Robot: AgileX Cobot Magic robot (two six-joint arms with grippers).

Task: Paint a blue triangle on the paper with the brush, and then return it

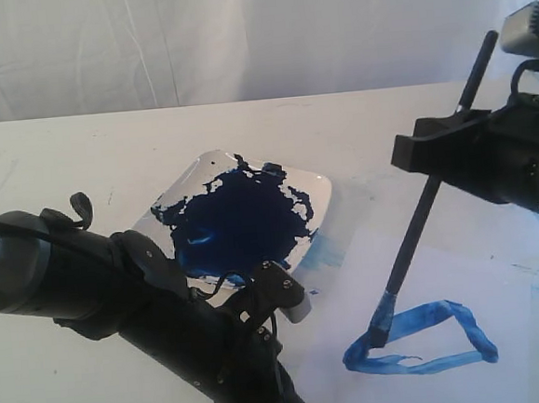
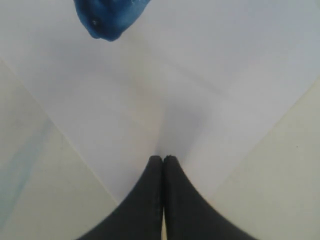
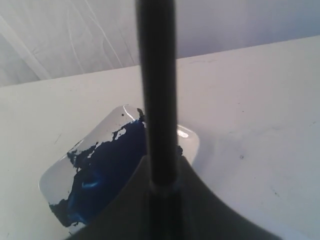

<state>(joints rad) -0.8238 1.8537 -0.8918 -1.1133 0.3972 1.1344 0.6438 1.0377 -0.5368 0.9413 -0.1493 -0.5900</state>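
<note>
Exterior: white table [image 1: 79, 151], creased white cloth backdrop [image 1: 238, 36] across 12 o'clock. Mid-scene, white square dish [image 1: 323, 190] flooded with dark blue paint [image 1: 239, 227]. At 4 o'clock of it, paper [image 1: 499, 267], barely distinct from the tabletop; pale blue smear [image 1: 327, 248] between the two. On the sheet, blue triangle [image 1: 437, 314], streaky, rounded corners. At 2 o'clock, right gripper [image 1: 438, 146] clenched on the brush [image 1: 419, 232] mid-handle; handle tilted, top toward 1 o'clock, bristles down on the triangle's 9 o'clock corner. At 8 o'clock, left arm [image 1: 118, 288], low, running out of frame at 6.

Left wrist: left gripper [image 2: 163, 159] clenched, fingertips pressed together, nothing between. Beneath, white paper [image 2: 150, 75], edges showing against slightly creamier table [image 2: 280, 190]. Rounded dark blue blob [image 2: 107, 20], cut by the frame edge; cannot tell which stroke.

Right wrist: black brush [image 3: 156, 100] handle straight through the clamped right gripper [image 3: 162, 187]. Beyond, dish [image 3: 192, 142] with paint [image 3: 100, 180], table [image 3: 260, 125] with small dark specks, cloth backdrop [image 3: 75, 35].
</note>
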